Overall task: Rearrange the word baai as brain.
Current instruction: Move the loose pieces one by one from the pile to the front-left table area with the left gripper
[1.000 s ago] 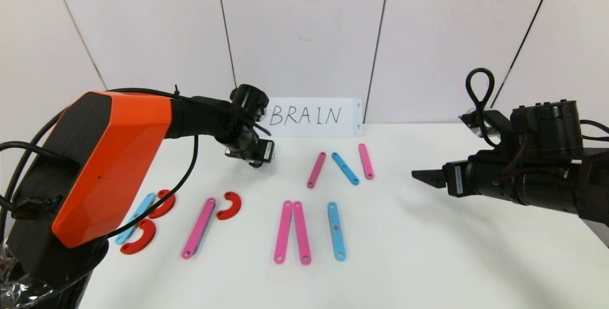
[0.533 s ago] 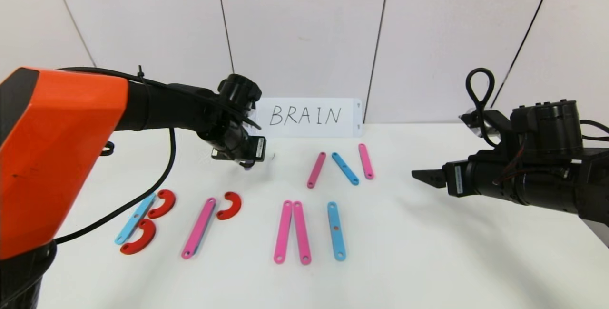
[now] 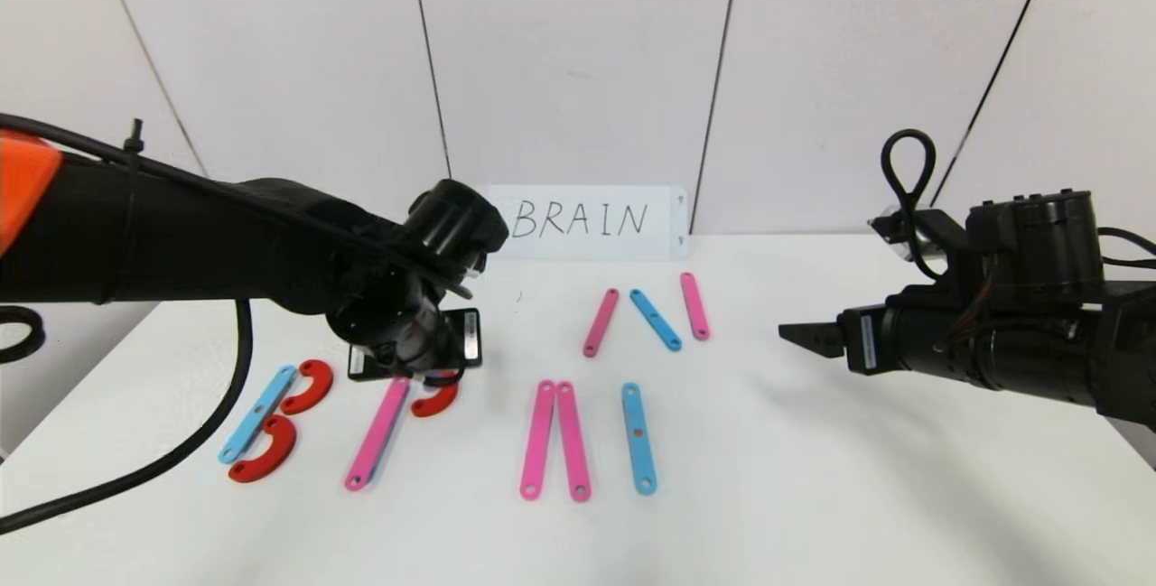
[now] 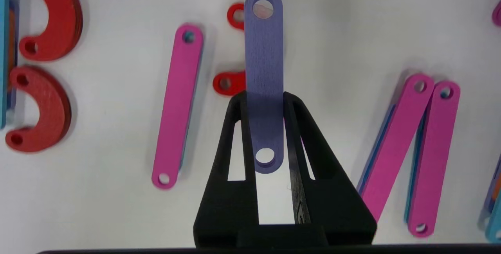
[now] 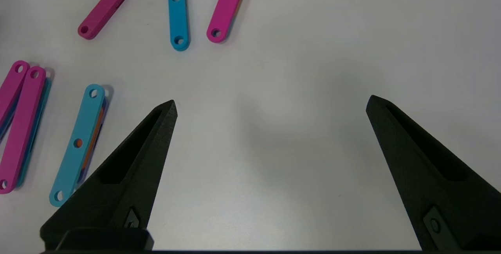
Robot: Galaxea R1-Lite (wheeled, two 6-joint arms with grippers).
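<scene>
Left wrist view, purple strip (image 4: 264,78) clamped in left claw (image 4: 265,99), above red arc (image 4: 228,83)

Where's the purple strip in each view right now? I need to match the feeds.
Head view: not visible; the left tool hides it, over the P's red arc.
Left wrist view: purple strip in the middle, clamped in the left tool, over the red arc.
Right wrist view: not in it.
Shared landmark: the pink pair.
</scene>
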